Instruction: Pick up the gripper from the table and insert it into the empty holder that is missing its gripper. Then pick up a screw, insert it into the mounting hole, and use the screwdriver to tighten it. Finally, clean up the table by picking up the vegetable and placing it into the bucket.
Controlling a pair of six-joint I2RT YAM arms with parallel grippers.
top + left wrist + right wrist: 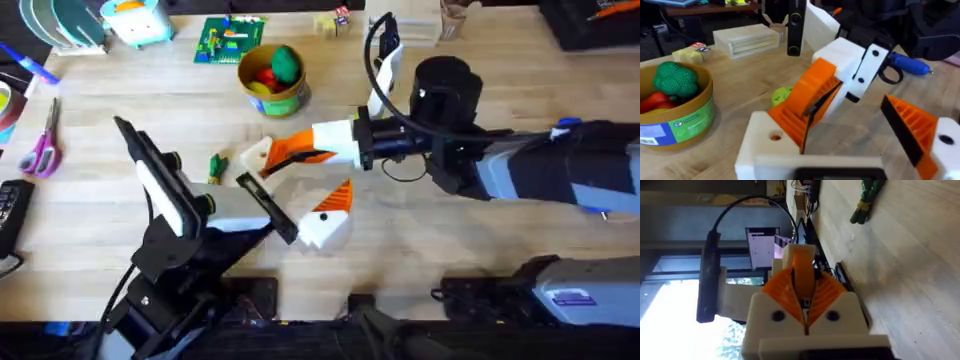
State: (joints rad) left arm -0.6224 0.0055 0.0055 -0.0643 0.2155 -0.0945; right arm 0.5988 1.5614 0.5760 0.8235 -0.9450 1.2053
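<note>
On the table, the bucket stands toward the back with several toy vegetables inside it. In front of it and slightly left lies the vegetable. Just right of the vegetable, the right gripper reaches in from the right, and the left gripper sits in front of it. Scissors lie at the far left.

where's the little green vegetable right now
In the overhead view the vegetable lies on the table left of centre, below the yellow bucket and beside the left arm.
</note>
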